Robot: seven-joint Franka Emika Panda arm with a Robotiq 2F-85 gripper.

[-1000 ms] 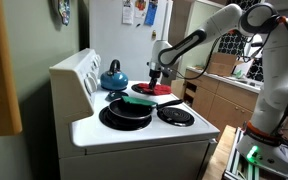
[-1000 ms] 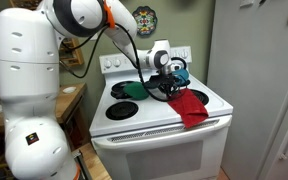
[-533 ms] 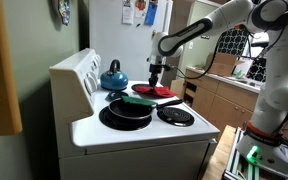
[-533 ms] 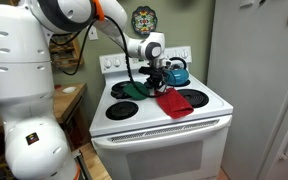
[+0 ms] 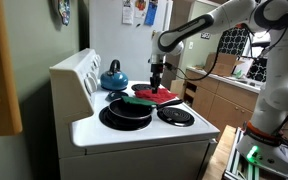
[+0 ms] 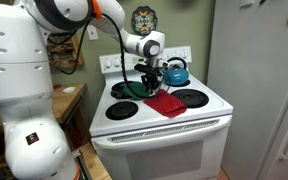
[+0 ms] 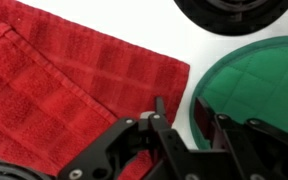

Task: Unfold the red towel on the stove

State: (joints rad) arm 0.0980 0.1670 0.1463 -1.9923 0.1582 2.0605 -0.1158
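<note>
Red towel [image 6: 164, 104] pulled back from stove [image 6: 212, 111] edge; fingers [image 7: 156, 122] opening above towel, tips partly hidden.

No text, label, brand or number is legible; the papers on the refrigerator [image 5: 136, 12] are too blurred.

red towel [image 7: 74, 85]: woven cloth, waffle-checked, matt; green pad [image 7: 254, 85]: quilted fabric; stove [image 6: 209, 108] top: smooth glossy white enamel; kettle [image 5: 113, 76]: shiny blue; gripper [image 7: 189, 150]: matt black
</note>
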